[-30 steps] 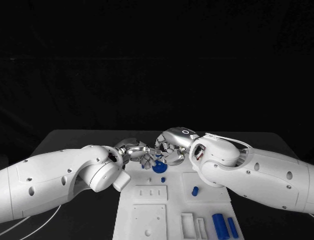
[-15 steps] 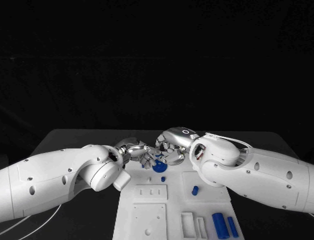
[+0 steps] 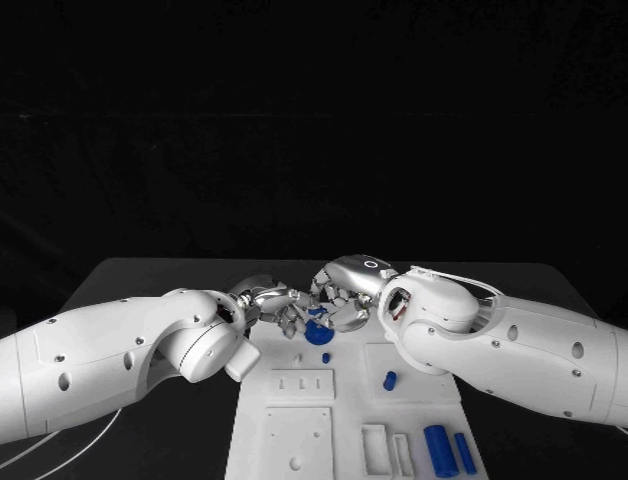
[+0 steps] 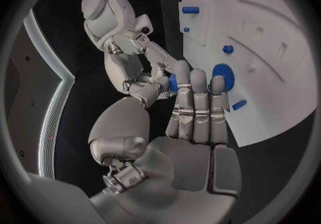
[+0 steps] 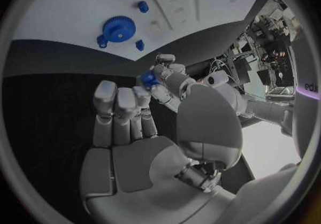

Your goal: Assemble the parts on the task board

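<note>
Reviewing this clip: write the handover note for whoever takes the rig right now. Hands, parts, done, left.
Left hand: pinches a small blue part at its fingertips.
Right hand: beside the left over the far end of the task board; the same blue part at its fingertips, fingers curled.
Blue gear sits on the board below both hands, small pegs near it.
Two blue cylinders lie at the near right.
Left: place the held part, then the loose pieces.

No legible text, label, brand, number or sign appears on the task board [image 3: 314,420], on the blue parts or on either arm. In the right wrist view, a few dark letters stand on a pale surface far from the task board, cut off and unreadable
</note>
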